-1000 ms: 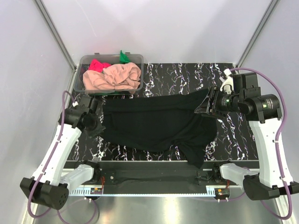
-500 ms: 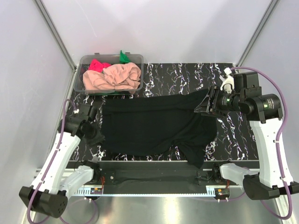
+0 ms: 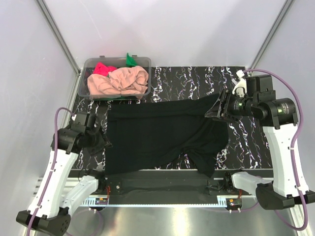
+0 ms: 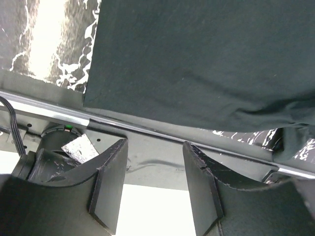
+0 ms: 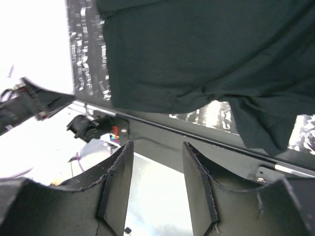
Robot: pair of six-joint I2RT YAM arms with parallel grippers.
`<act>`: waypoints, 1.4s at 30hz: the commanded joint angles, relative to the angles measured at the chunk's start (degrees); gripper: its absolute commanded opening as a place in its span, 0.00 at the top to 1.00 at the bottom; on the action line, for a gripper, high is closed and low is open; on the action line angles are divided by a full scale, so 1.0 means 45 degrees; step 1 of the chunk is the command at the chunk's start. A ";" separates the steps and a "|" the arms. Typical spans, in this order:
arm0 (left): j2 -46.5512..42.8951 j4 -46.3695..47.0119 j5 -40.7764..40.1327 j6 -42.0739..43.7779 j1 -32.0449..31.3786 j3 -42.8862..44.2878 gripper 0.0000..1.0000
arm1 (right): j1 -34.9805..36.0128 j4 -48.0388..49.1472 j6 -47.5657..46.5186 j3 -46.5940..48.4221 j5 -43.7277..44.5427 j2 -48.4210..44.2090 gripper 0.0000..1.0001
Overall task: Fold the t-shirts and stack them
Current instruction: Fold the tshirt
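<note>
A large black t-shirt (image 3: 162, 132) lies spread on the dark marbled table (image 3: 187, 81), one sleeve trailing toward the near right. My left gripper (image 3: 101, 141) hovers at the shirt's left edge. In its wrist view the left gripper (image 4: 152, 182) is open with nothing between the fingers, and the black t-shirt (image 4: 197, 59) fills the space ahead. My right gripper (image 3: 216, 110) hangs over the shirt's far right corner. There too the right gripper (image 5: 157, 187) is open and empty, above the black t-shirt (image 5: 197, 49). The peach-pink (image 3: 118, 82), pink-red (image 3: 102, 69) and green (image 3: 130, 60) t-shirts lie bunched in the tub.
The clear plastic tub (image 3: 84, 78) stands at the table's far left corner. A metal rail (image 4: 162, 132) runs along the table's near edge, by the arm bases. White walls close in on both sides and the back.
My left gripper has opened and let go of the black t-shirt's left edge while drawing back toward the near left. The shirt's left side now lies flatter and lower. The right arm has held still.
</note>
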 commanded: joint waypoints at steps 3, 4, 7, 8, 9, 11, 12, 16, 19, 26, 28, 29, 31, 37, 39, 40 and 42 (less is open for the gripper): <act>0.0719 -0.0247 -0.0536 0.0118 -0.0057 0.0978 0.47 | 0.0389 -0.2980 -0.0024 -0.1909 0.2108 0.0290 0.50; 0.0837 -0.0149 -0.0554 0.0157 -0.0116 0.1077 0.47 | 0.0546 -0.2651 0.0094 -0.2456 0.2367 0.0213 0.50; 0.1305 0.0300 -0.0612 0.0507 -0.0427 0.1390 0.47 | 0.1403 -0.1559 0.0815 -0.4371 0.2876 -0.0333 0.50; 0.1462 0.0262 -0.0710 0.0567 -0.0525 0.1507 0.47 | 0.1639 -0.1303 0.1108 -0.5439 0.3012 -0.0470 0.49; 0.1637 0.0243 -0.0788 0.0703 -0.0604 0.1643 0.47 | 0.1816 -0.1145 0.1672 -0.5933 0.3168 -0.0684 0.49; 0.1873 0.0106 -0.0964 0.0743 -0.0877 0.2131 0.47 | 0.2654 -0.0775 0.2280 -0.7393 0.3326 -0.0822 0.49; 0.1873 0.0106 -0.1023 0.0763 -0.0917 0.2287 0.47 | 0.3044 -0.0695 0.2766 -0.7732 0.3597 -0.0843 0.48; 0.1951 0.0281 -0.0771 0.1036 -0.1015 0.2387 0.47 | 0.4239 -0.1511 0.2948 -0.7580 0.4809 -0.0103 0.47; 0.1990 0.0652 -0.0204 0.1250 -0.1015 0.2113 0.47 | 0.4239 -0.1826 0.2207 -0.7384 0.5317 0.0737 0.46; 0.1620 0.1062 -0.0046 0.1486 -0.1210 0.1782 0.47 | 0.4220 -0.1573 0.2046 -0.7637 0.5709 0.3253 0.37; 0.1327 0.1102 0.0402 0.1388 -0.1210 0.1333 0.47 | 0.4220 -0.1224 0.2476 -0.7812 0.5320 0.3570 0.36; 0.1172 0.1102 0.0461 0.1388 -0.1210 0.1177 0.47 | 0.4220 -0.1087 0.2942 -0.8026 0.5202 0.3649 0.36; 0.0762 0.1083 0.0383 0.1407 -0.1210 0.0884 0.47 | 0.4200 -0.0774 0.3180 -0.8242 0.4909 0.3727 0.36; 0.0116 0.0692 0.0169 0.1563 -0.1210 0.0629 0.47 | 0.3617 -0.0246 0.4606 -0.9356 0.4576 0.3085 0.37; 0.0096 0.0653 0.0207 0.1602 -0.1210 0.0629 0.47 | 0.3478 -0.0148 0.4977 -0.9454 0.4712 0.2693 0.36; 0.0115 0.0672 0.0207 0.1622 -0.1210 0.0648 0.47 | 0.3362 0.0065 0.4959 -0.9512 0.4520 0.2692 0.37; 0.0232 0.0691 0.0266 0.1680 -0.1191 0.0726 0.47 | 0.3069 0.0203 0.4978 -0.9727 0.4380 0.2615 0.37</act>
